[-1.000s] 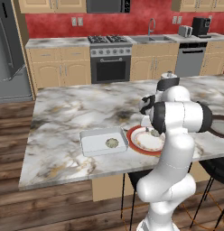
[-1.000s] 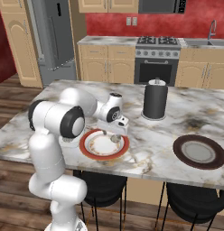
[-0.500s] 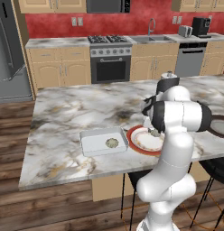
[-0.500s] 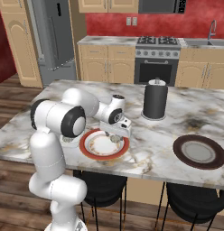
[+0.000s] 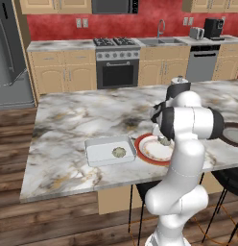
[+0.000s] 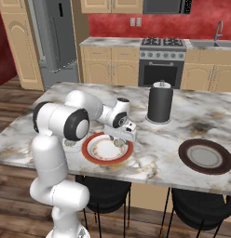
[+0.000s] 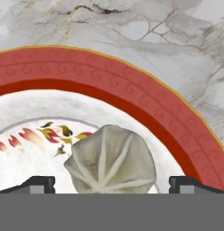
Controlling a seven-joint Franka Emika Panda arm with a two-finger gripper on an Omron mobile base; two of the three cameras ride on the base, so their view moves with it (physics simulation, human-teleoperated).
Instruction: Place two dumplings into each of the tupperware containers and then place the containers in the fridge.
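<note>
Two rear views, one close-up

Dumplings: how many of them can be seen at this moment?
2. One dumpling lies in the white rectangular container. Another dumpling sits on the red-rimmed plate, between the open pincer tips. Others may be hidden behind the arm.

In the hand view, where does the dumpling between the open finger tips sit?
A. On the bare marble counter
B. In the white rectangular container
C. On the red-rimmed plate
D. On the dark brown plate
C: in the hand view the dumpling rests on the white centre of the red-rimmed plate, with the open gripper straddling it and not yet closed on it.
</note>
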